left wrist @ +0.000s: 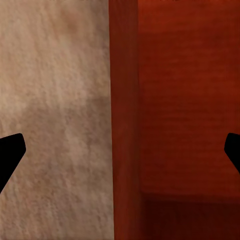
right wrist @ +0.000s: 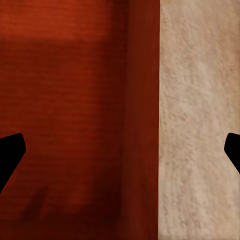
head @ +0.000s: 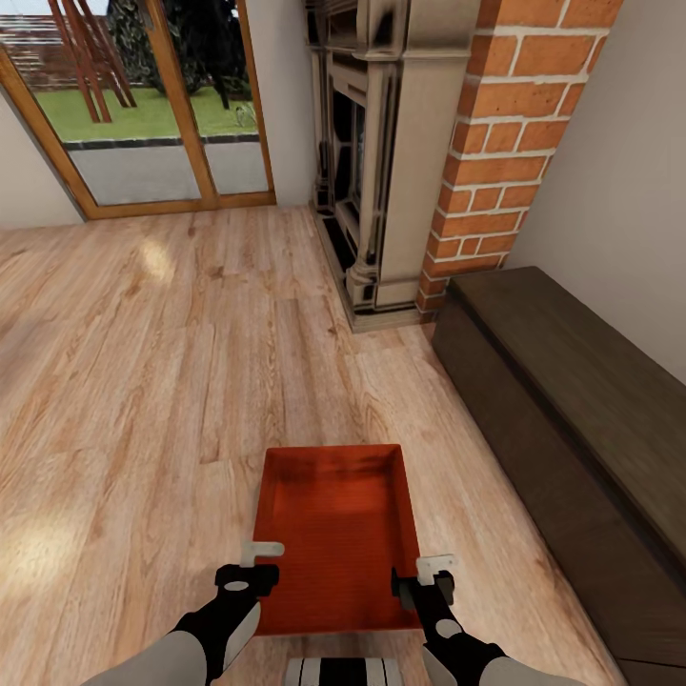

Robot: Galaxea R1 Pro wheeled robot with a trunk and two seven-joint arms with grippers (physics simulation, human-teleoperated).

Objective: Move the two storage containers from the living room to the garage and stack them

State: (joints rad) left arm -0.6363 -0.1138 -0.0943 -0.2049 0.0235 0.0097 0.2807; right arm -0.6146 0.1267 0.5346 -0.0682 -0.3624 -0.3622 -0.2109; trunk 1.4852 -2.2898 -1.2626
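Setting: a room with a pale wood-plank floor [head: 171, 381], seen from the robot's head looking forward and down.
Storage container: one orange-red open-top box [head: 333, 534] lies on the planks directly in front of the robot, between its two arms.
Left gripper: the left gripper [head: 250, 564] sits at the container's left wall near the closer corner. In the left wrist view the wall [left wrist: 124, 120] runs between the two black fingertips [left wrist: 10, 155], with floor on one side and the box's inside on the other. The jaws are wide apart, straddling the wall without closing on it.
Right gripper: the right gripper [head: 427, 577] is at the container's right wall, mirrored. Its wrist view shows the wall [right wrist: 142, 120] between black fingertips [right wrist: 10, 155] set far apart; nothing is clamped.
Surroundings: a red brick column [head: 495, 143] and a dark fireplace [head: 372, 162] stand ahead, a dark wooden cabinet [head: 581, 429] runs along the right wall, and wood-framed glass doors [head: 152, 105] show grass outside.
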